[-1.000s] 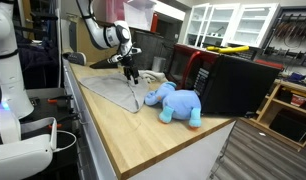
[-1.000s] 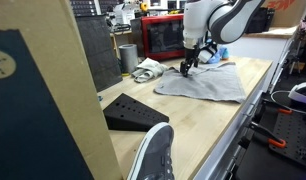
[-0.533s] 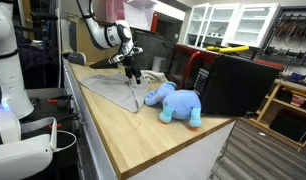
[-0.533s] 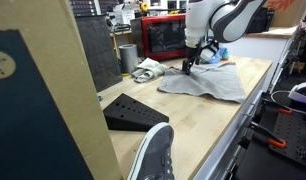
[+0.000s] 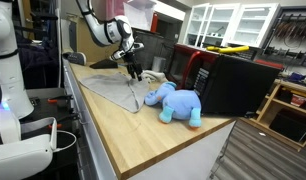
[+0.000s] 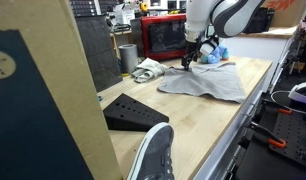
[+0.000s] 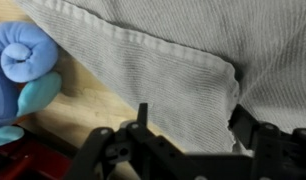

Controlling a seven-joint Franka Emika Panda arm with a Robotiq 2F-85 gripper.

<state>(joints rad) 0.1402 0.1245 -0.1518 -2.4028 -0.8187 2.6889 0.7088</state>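
Observation:
A grey cloth (image 5: pixel 111 90) lies spread on the wooden table (image 5: pixel 143 135), also seen in an exterior view as the cloth (image 6: pixel 205 84). My gripper (image 5: pixel 134 72) hangs just over its far part, fingers pointing down. In the wrist view the gripper (image 7: pixel 189 112) stands open above the cloth (image 7: pixel 163 55), and its right finger (image 7: pixel 239 120) is at a folded edge of the fabric. Nothing is gripped between the jaws. A blue plush elephant (image 5: pixel 175 102) lies beside the cloth and shows at the left of the wrist view as the plush (image 7: pixel 23 65).
A black box-like appliance (image 5: pixel 231 82) stands behind the plush. A red microwave (image 6: pixel 163 37), a metal cup (image 6: pixel 127 57) and a crumpled white rag (image 6: pixel 146 69) sit at the table's back. A black wedge (image 6: pixel 131 111) and a shoe (image 6: pixel 153 155) lie nearer the camera.
The gripper has shifted slightly up and toward the plush over the cloth, and its jaws look a little narrower. The cloth has shifted a little, and the plush has not moved.

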